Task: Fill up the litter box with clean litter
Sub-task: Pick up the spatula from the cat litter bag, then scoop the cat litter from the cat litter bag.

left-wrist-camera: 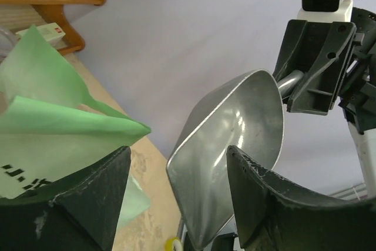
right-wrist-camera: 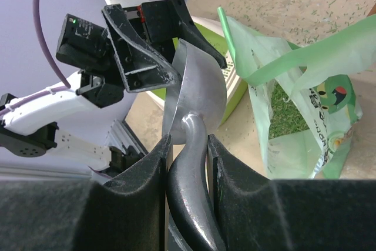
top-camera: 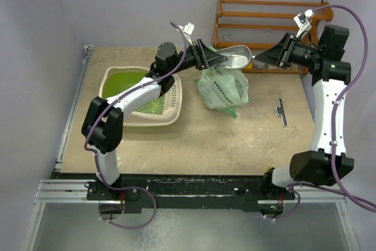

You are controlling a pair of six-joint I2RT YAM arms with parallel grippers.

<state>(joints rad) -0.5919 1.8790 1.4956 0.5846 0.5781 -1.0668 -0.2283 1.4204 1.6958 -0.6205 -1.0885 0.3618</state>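
Note:
The cream litter box (top-camera: 174, 99) with a lime-green inside sits at the table's left; green litter pellets (top-camera: 154, 106) lie in its near part. A metal scoop (top-camera: 236, 57) hangs in the air above the pale green bag (top-camera: 222, 89). My right gripper (top-camera: 262, 57) is shut on the scoop's handle (right-wrist-camera: 189, 163). My left gripper (top-camera: 214, 58) is open, its fingers (left-wrist-camera: 258, 198) on either side of the scoop's bowl (left-wrist-camera: 235, 133), which looks empty. In the right wrist view green litter (right-wrist-camera: 285, 110) shows inside the open bag, with the litter box (right-wrist-camera: 235, 80) behind the scoop.
A wooden rack (top-camera: 258, 13) stands against the back wall at the right. A small black object (top-camera: 282, 111) lies on the table right of the bag. The bag's open top (left-wrist-camera: 53, 104) stands just below my left fingers.

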